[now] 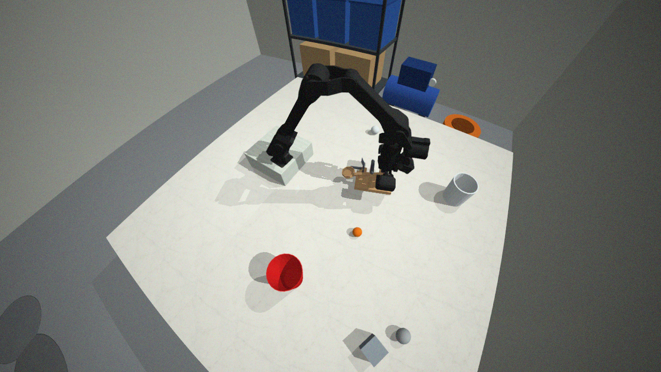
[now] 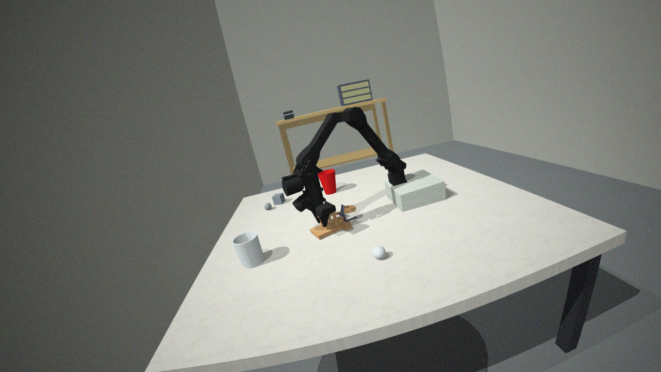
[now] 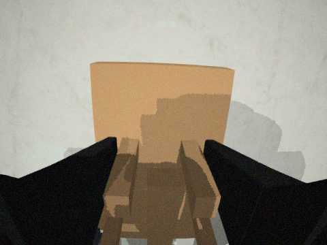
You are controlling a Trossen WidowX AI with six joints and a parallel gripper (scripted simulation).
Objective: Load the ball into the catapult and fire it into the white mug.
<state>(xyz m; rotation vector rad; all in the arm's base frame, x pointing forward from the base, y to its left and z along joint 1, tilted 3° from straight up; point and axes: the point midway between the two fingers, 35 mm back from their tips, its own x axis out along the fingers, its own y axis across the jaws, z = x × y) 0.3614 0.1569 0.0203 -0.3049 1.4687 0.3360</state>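
Note:
My gripper (image 1: 385,183) (image 2: 323,222) (image 3: 161,146) points down and is shut on the side rails of the wooden catapult (image 1: 365,183) (image 2: 319,232) (image 3: 136,82). The catapult's base is level or nearly so; whether it touches the table is hard to tell. Its spoon cup (image 1: 348,172) (image 2: 349,208) is on the side away from the white mug, and no ball shows in it. The white mug (image 1: 454,194) (image 2: 250,252) stands upright beyond the catapult's other end. An orange ball (image 1: 357,232) lies on the table, hidden in the exterior view.
A white ball (image 1: 374,129) (image 2: 378,252) lies to one side of the catapult. A red cup (image 1: 276,273) (image 2: 329,182), a grey ball (image 1: 403,336) (image 2: 268,206) and a grey cube (image 1: 374,350) (image 2: 278,199) are on the other side. A pale block (image 1: 295,150) (image 2: 421,193) is by the arm's base.

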